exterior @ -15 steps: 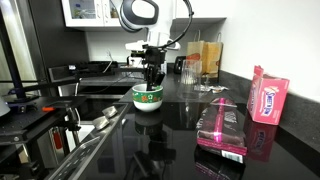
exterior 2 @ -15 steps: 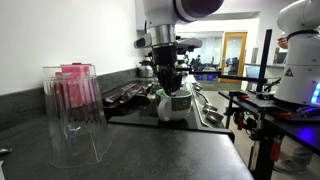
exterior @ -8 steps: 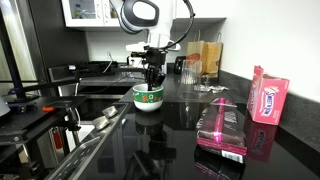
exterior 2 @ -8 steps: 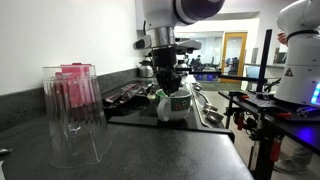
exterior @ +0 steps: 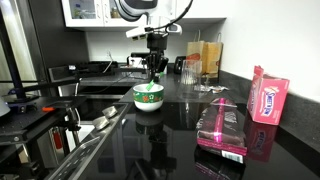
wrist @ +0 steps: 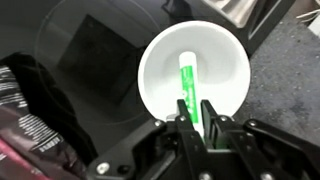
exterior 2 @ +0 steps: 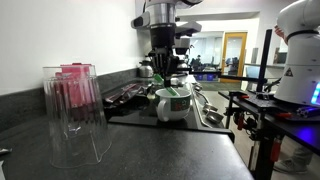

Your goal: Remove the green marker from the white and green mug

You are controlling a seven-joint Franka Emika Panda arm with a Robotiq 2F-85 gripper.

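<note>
The end effector [wrist: 197, 115] is closed narrowly on the upper end of the green marker [wrist: 187, 80], which it grips from both sides. The green marker hangs at a slant below the end effector, lower end over the open bowl of the white and green mug [wrist: 150, 75]. In an exterior view, the white and green mug [exterior: 148, 96] stands directly beneath the end effector [exterior: 153, 66] on the dark tabletop [exterior: 180, 125].

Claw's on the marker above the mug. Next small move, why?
Probably lift straight up: the claw looks shut on the green marker, whose lower end seems inside the white and green mug; moving sideways now might catch the rim.
</note>
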